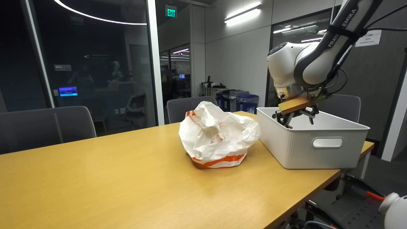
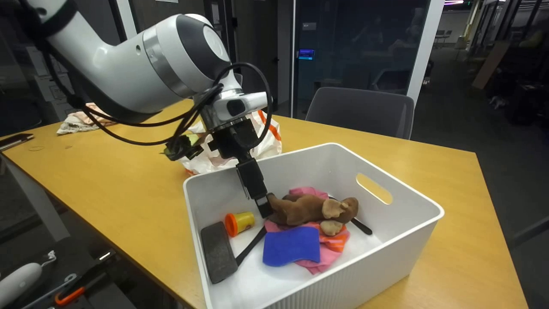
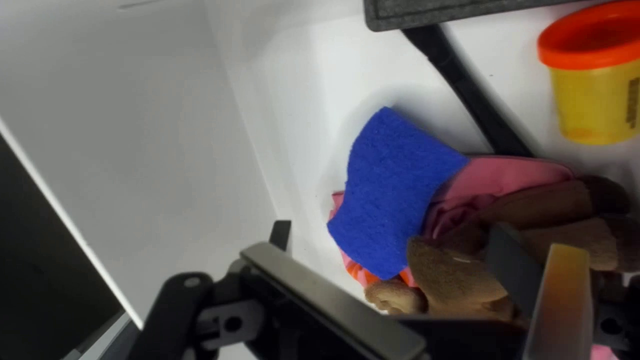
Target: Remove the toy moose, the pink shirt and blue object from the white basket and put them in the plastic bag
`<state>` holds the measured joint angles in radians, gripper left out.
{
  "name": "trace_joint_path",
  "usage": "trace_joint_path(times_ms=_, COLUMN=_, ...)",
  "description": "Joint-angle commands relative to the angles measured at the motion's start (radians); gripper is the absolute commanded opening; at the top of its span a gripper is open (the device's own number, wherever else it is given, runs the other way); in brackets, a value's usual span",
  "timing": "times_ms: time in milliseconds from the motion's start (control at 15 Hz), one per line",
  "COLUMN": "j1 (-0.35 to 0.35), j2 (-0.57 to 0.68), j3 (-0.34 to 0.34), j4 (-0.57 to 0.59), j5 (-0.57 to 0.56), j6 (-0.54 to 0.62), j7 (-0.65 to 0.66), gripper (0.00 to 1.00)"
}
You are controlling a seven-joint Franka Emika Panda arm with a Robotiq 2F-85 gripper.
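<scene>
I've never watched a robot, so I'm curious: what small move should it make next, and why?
Probably shift the gripper slightly to centre it over the toy moose: its jaws stand open, but in the wrist view one overlaps the moose, which lies on top of the pink shirt.

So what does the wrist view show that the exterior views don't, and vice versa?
Only the wrist view: dark print on the yellow tub.
Only the exterior views: the plastic bag and wooden tabletop.
Shared: the open tool, the white basket and, from an exterior view, the toy moose, pink shirt, blue felt-like piece and yellow tub.
</scene>
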<state>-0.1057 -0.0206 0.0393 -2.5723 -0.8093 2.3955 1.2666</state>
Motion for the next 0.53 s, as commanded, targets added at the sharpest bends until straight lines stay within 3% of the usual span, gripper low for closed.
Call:
trace_joint_path(times_ms=0, j1=0.004, j2=0.051, j3=-0.054, j4=0.042, j5=0.025, j6=0.139, j7=-0.01, gripper=1.0)
trace_joint_path(times_ms=333, j1=0.015, j2=0.175, j3=-0.121, j4=0.128, j5=-0.26, j6=0.184, j7=0.211, gripper=1.0)
trace_joint_path(times_ms=467, j1=0.02, j2=0.237, j3=-0.134, j4=0.154, j5=-0.307, j6=0.205, j7=0.264, gripper=1.0)
